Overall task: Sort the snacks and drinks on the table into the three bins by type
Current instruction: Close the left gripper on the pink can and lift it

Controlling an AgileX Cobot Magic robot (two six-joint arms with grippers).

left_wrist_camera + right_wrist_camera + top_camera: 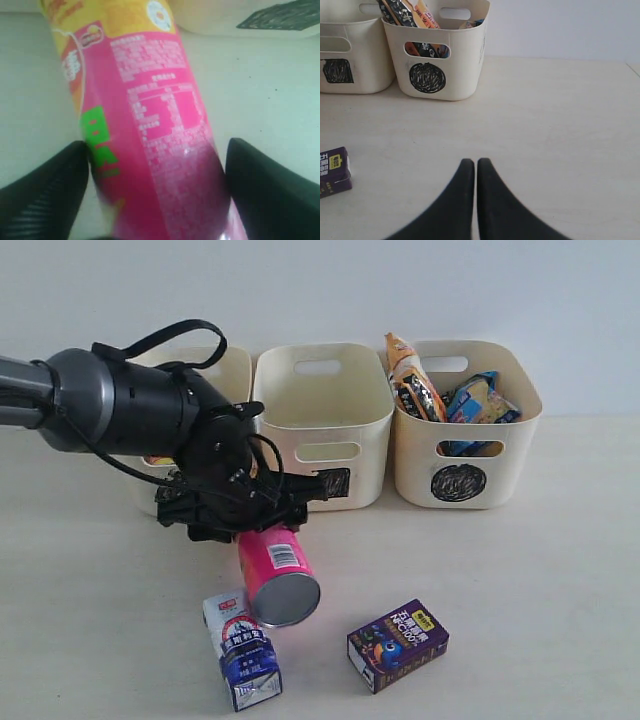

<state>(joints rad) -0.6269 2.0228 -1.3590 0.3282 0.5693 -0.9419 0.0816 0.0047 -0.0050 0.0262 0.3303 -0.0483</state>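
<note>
Pink chip tube (270, 556) clamped, tilted, between left fingers (45, 200), near blue-white carton (243, 650) on desk (520, 590); right fingers (455, 205) pressed together, holding nothing.

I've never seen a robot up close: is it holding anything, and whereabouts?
The left gripper clamps the pink chip tube across its round side, around its middle. The right gripper holds nothing.

Light is bright, soft and even in all three views, with no hard source evident. Exterior view: faint diffuse shadows lie on the table (540, 590) under the blue-white carton (243, 652). Left wrist view: the pink chip tube (165, 150) is too close, its print blurred, with a pale sheen patch on it. Right wrist view: the circle bin (440, 60) is sharp; the right gripper (475, 162) is featureless black with soft edges.
</note>
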